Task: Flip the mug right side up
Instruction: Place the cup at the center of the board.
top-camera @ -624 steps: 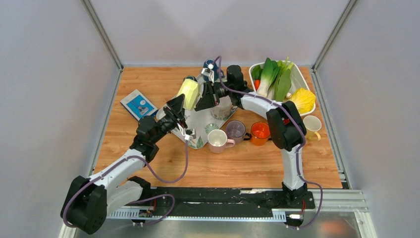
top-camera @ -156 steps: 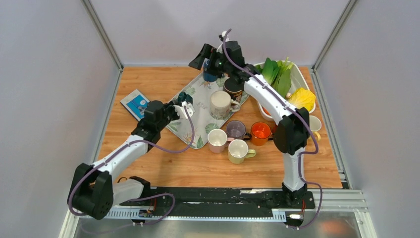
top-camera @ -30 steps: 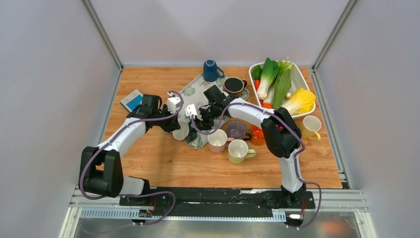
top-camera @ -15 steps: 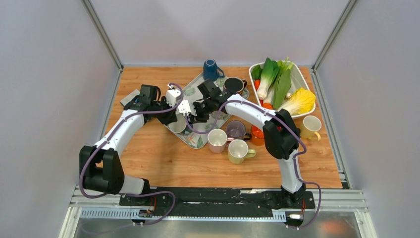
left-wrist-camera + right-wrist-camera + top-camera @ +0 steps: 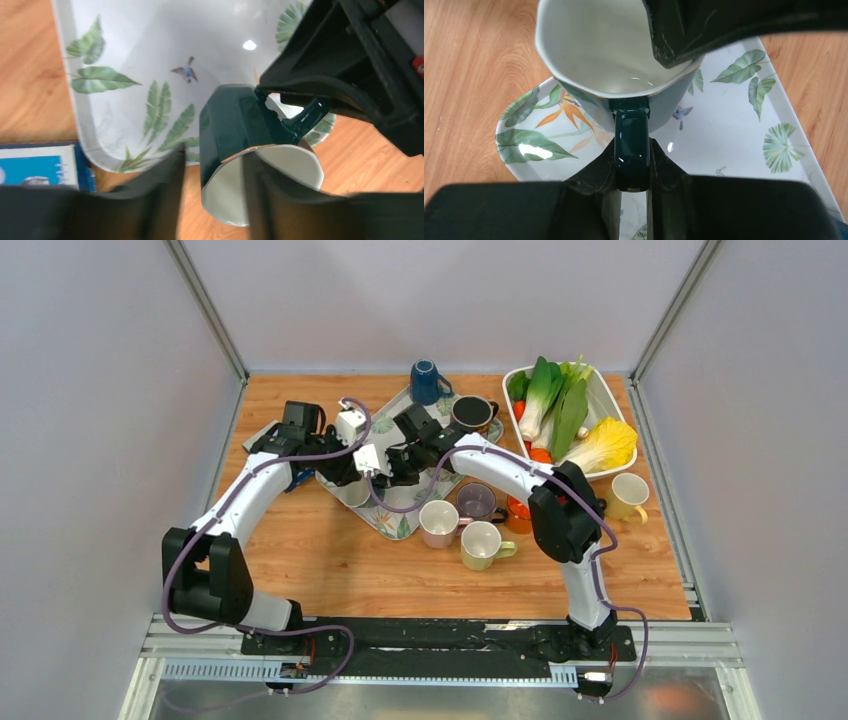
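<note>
left claw (image 5: pixel 210 192): the jaws are set partly apart astride the mug wall, one finger outside and one inside the mouth. A gap is seen on the outer side, so nothing is judged to be gripped. The inner finger is best drawn straight out along the wall before any turning, so that the rim is not knocked.
mug (image 5: pixel 235 125): it is held tilted in the air above the tray's near corner, at the centre of the left wrist view, and is not yet upright. It is best rotated slowly about the handle and lowered base first.
right claw (image 5: pixel 631 165): it is closed tight on the handle alone. A swing about so narrow a pinch is to be expected, so the grip is best kept firm until the base is seated flat.
bench (image 5: pixel 30 75): matt wood grain is seen at the left edge.
tray (image 5: pixel 125 65): a glossy pale surface is printed with leaves and a bird, and has a raised rim.
mug body: dark green glaze, a faceted wall, a pale inside and a thin gilt-looking lip are seen.
handle (image 5: pixel 631 140): a flat glazed strap is seen, likely slippery.
</note>
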